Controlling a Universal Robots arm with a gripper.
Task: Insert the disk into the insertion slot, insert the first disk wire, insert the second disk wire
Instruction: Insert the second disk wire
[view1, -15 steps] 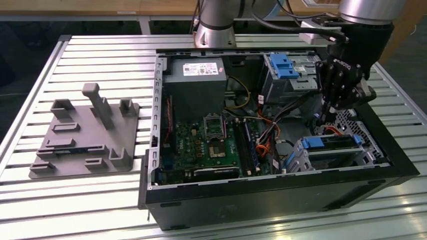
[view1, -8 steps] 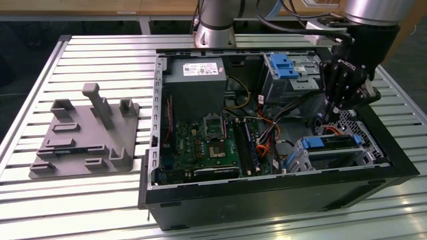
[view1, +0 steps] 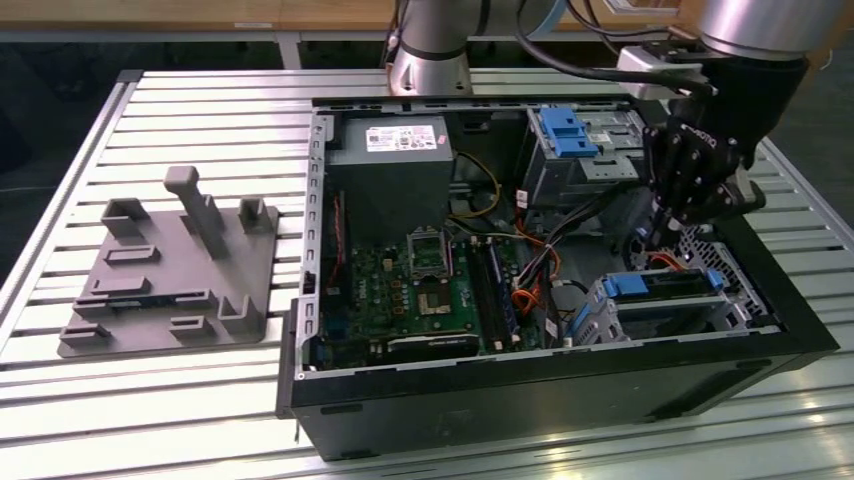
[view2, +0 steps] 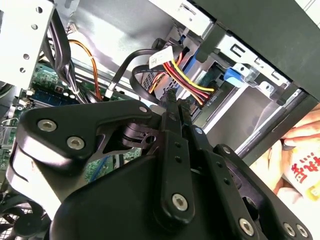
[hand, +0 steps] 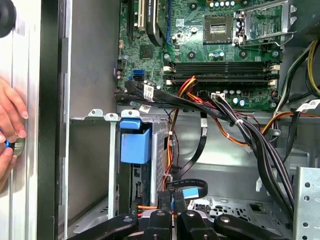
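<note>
The disk (view1: 663, 287), edged by its blue carrier, sits inside the insertion slot (view1: 727, 268), the small perforated cage at the exterior view's right inside the open computer case. My black gripper (view1: 671, 232) hangs just behind that cage. In the first wrist view the carrier's blue tab (hand: 135, 142) stands in the cage (hand: 159, 150), and my gripper (hand: 172, 200) is shut on a flat black disk wire with a blue plug (hand: 192, 191). In the second wrist view my gripper (view2: 177, 97) is beside a red, yellow and black power wire (view2: 187, 80).
The motherboard (view1: 414, 290), the power supply (view1: 390, 160) and a taller bay with a blue latch (view1: 571, 130) crowd the case. Loose cable bundles (hand: 250, 135) cross near my gripper. A person's hands hold an object outside the case. A grey fixture (view1: 174, 270) lies on the table at the exterior view's left.
</note>
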